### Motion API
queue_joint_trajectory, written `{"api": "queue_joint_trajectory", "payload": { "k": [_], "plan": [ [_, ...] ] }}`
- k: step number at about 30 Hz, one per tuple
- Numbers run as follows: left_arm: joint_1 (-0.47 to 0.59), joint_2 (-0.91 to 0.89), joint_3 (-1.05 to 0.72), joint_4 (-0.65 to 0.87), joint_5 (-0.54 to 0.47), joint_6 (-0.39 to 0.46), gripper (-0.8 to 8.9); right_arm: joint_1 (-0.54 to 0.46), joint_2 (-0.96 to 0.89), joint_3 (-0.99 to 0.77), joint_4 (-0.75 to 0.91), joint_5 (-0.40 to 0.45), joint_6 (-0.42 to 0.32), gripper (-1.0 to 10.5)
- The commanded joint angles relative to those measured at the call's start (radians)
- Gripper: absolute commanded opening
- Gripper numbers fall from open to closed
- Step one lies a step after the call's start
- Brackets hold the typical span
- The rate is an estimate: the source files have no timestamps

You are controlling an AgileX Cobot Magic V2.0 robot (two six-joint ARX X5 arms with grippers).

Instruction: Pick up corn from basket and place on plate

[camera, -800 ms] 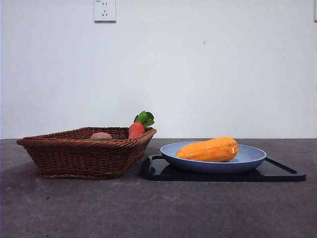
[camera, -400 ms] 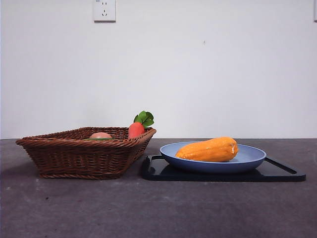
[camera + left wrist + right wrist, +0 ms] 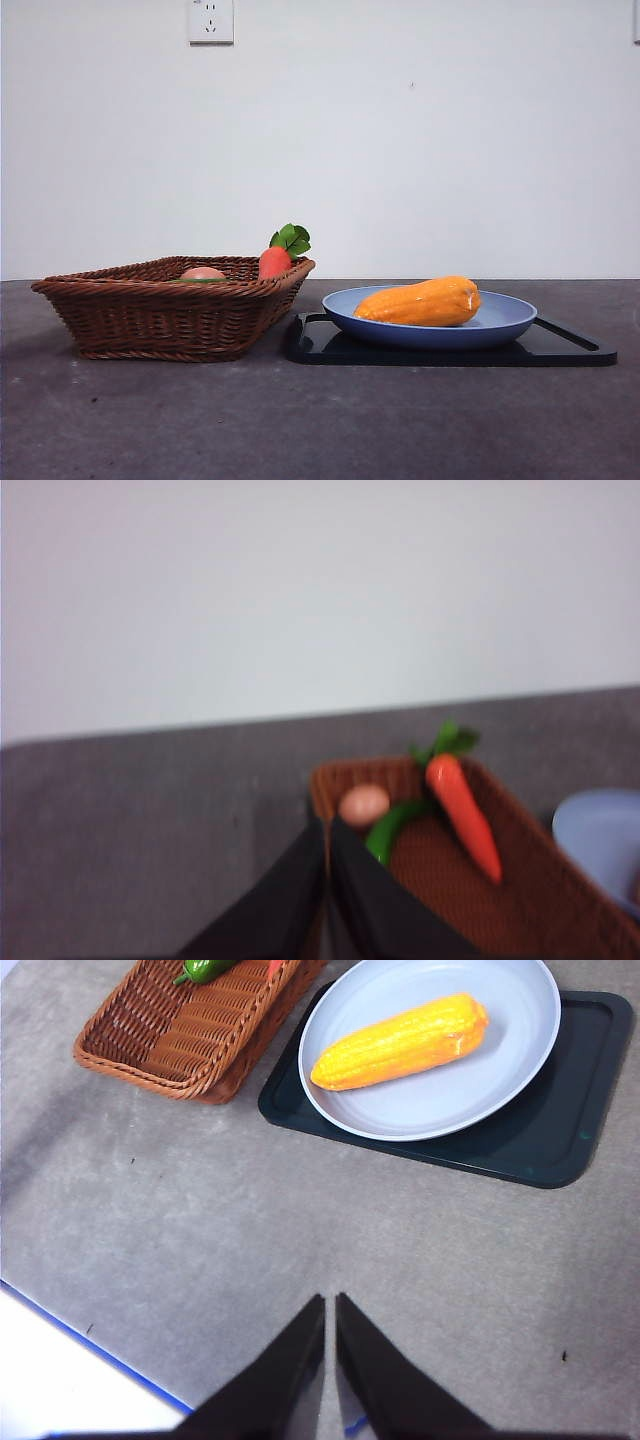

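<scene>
The corn [image 3: 420, 302] lies on the plate [image 3: 505, 322]; only the wrist views show the left pincer [image 3: 327, 825] and right pincer [image 3: 330, 1300], each closed and empty.

You get even, soft light; the basket [image 3: 175, 305] casts a faint shadow on the worktop [image 3: 320, 420]. Your left wrist view is blurred throughout.

The basket [image 3: 170, 305] is woven of brown wicker, rough and ribbed. A smooth plastic look is shown by the blue plate [image 3: 500, 322]. The corn [image 3: 420, 302] is glossy, its surface finely ridged. The black tray [image 3: 560, 350] is shiny; the table [image 3: 320, 420] is matt grey.
</scene>
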Motion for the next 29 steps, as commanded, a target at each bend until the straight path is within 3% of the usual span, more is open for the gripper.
{"api": "queue_joint_trajectory", "payload": {
  "k": [1, 12, 29],
  "plan": [
    [0.005, -0.061, -0.080, 0.017, 0.000, -0.004, 0.07, 0.003, 0.003, 0.006, 0.010, 0.000, 0.004, 0.0],
    [0.025, -0.251, -0.303, 0.006, 0.000, -0.004, 0.07, 0.003, 0.003, 0.006, 0.010, 0.000, 0.004, 0.0],
    [0.026, -0.251, -0.343, -0.069, 0.001, -0.004, 0.07, 0.003, 0.003, 0.006, 0.010, 0.000, 0.004, 0.0]
  ]
}}
